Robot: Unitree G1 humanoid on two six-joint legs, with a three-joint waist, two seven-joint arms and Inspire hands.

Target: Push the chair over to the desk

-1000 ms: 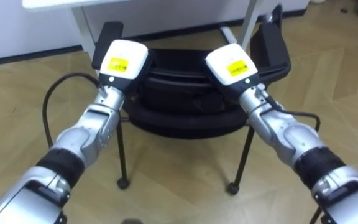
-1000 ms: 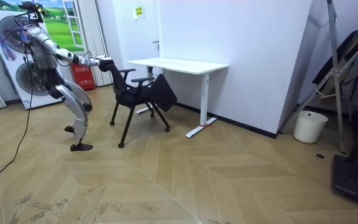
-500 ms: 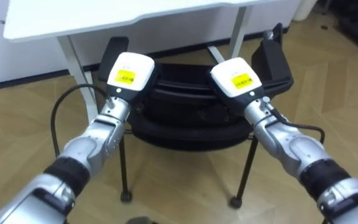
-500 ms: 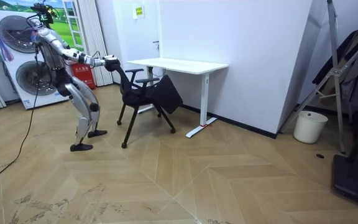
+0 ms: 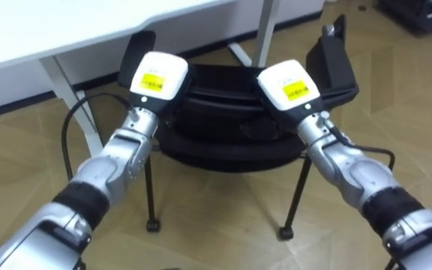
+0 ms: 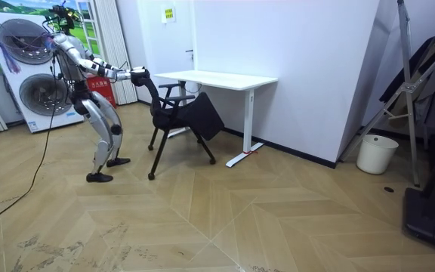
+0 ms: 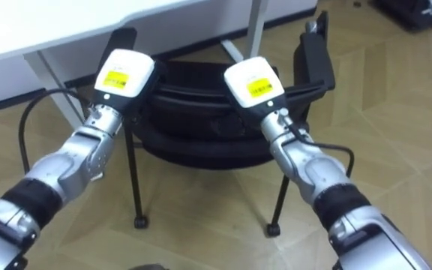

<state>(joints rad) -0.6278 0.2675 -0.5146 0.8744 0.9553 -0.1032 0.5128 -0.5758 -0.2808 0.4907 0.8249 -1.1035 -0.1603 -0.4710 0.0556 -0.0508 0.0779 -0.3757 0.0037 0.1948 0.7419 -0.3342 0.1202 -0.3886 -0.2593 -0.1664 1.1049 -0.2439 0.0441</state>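
Ahead: desk (image 5: 51, 30) is standing beyond chair (image 5: 223, 146).
Hands: left hand (image 5: 158, 75) and right hand (image 5: 289, 84) are resting on its back.
Fingers: hidden, cannot tell.

Chair: the black office chair with armrests and thin legs (image 6: 178, 113) now stands nearer the white rectangular desk (image 6: 217, 78) than a second ago. Its front appears to reach under the desk top, though the room view is too distant to confirm.
Robot: has stepped after the chair towards the room view's right, rear foot drawn up, trunk more upright.
Hands: left hand (image 5: 156, 75) and right hand (image 5: 289, 84) have travelled forward with the chair back.
Eye views: the desk top extends lower into frame, consistent with the camera's advance.
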